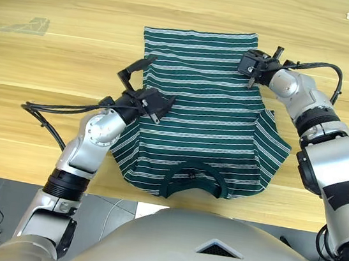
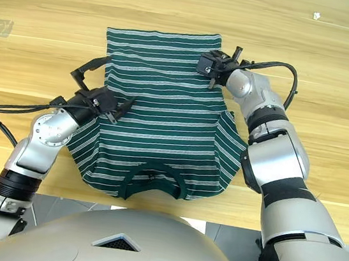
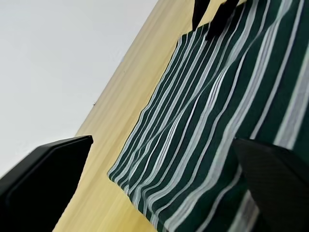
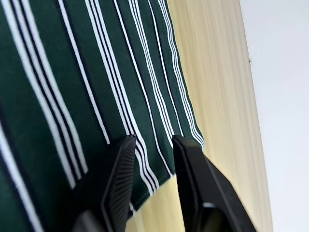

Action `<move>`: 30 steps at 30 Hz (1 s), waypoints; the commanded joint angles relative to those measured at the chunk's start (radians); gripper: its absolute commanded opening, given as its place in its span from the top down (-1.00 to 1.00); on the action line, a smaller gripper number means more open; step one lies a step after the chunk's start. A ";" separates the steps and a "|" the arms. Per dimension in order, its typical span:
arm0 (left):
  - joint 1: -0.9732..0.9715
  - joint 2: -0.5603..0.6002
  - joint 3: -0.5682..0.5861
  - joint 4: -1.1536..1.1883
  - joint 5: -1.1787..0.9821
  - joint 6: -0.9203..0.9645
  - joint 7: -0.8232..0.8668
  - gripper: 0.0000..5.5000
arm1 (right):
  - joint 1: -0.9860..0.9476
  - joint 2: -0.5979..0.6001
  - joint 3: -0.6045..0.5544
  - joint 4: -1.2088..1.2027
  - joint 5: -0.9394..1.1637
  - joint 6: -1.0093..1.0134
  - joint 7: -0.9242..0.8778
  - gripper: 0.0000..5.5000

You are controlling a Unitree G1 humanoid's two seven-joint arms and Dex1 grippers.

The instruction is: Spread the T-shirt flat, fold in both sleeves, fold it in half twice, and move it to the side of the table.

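Careful here: the T-shirt [image 1: 201,121] lies on the table [image 1: 82,2] with its right sleeve out, and a pinch that catches one layer at its right edge could drag it askew and bunch it. Your right gripper [image 4: 153,140] sits at that edge near the hem, fingers narrowly parted, apparently clamping nothing. Your left gripper [image 3: 163,142] hangs wide open over the shirt's left side, holding nothing.

So the right gripper [image 4: 153,145] sits at the striped T-shirt's [image 4: 58,72] edge, fingers slightly apart. Bare wooden table [image 4: 217,96] runs right alongside.
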 commanded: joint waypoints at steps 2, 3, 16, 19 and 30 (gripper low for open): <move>0.025 -0.016 -0.014 0.023 0.016 0.015 0.003 -0.96 | 0.020 -0.068 -0.018 0.014 0.003 0.056 0.011 0.48; 0.031 -0.017 -0.013 0.032 0.018 0.013 0.008 -0.96 | 0.026 -0.077 -0.024 0.010 0.009 0.050 0.019 0.48; 0.043 -0.024 0.014 0.061 -0.012 0.000 0.023 -0.96 | 0.073 -0.113 -0.115 -0.054 0.089 -0.058 0.019 0.48; 0.055 -0.037 0.014 0.020 -0.040 0.025 -0.003 -0.96 | 0.050 -0.112 -0.154 -0.073 0.121 -0.076 0.003 0.48; 0.119 -0.259 0.271 -0.365 -0.424 0.049 0.139 -0.96 | 0.241 -0.084 -0.413 -0.490 0.419 -0.350 -0.113 0.48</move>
